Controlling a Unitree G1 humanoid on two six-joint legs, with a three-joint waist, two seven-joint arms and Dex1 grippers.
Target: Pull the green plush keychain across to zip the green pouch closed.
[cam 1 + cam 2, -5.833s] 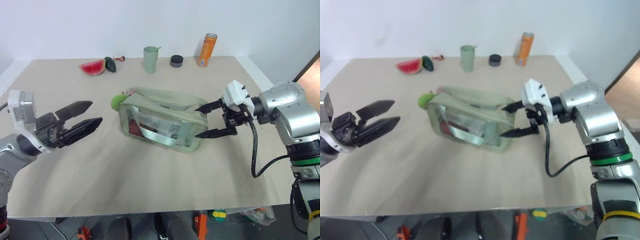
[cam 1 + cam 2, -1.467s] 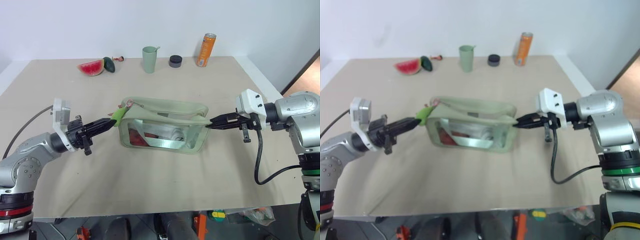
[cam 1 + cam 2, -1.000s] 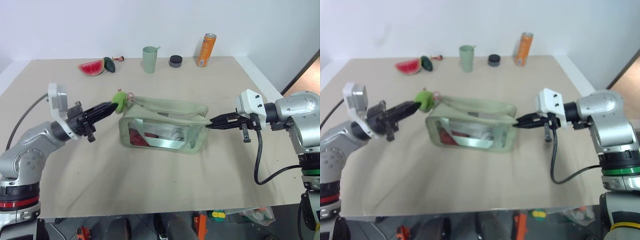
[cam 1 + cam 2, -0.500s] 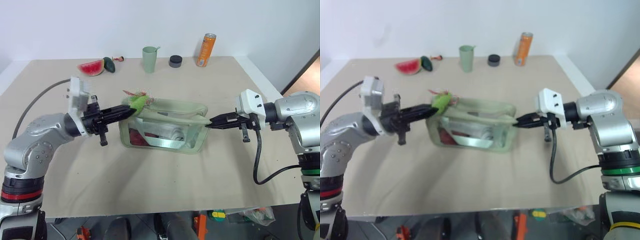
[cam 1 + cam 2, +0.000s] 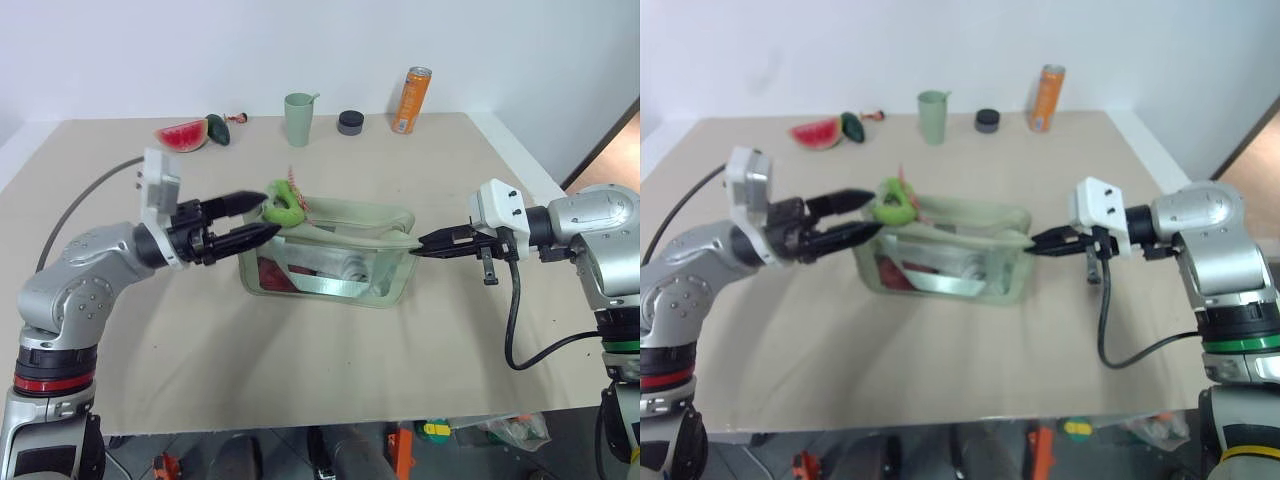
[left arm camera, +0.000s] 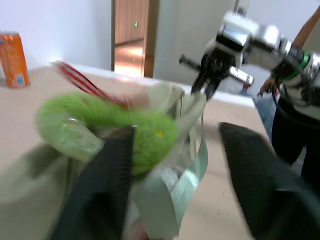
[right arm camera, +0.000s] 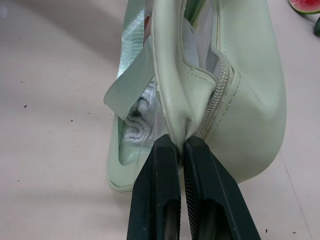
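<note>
One green pouch (image 5: 330,252) sits mid-tabletop (image 5: 300,360), its contents blurred behind the clear panel. Two claws: the right claw (image 5: 424,243) pinches the pouch's end seam tight; the left claw (image 5: 262,216), clamped a moment ago, now gapes with nothing gripped. The single green plush keychain (image 5: 283,203) rests on the pouch's left top edge, just off its fingertips.

We see silver-grey arms, a black cable trailing from each wrist, white camera blocks above the black-fingered left pincer (image 5: 262,219) and right pincer (image 5: 420,246); red band left, green band right.
</note>
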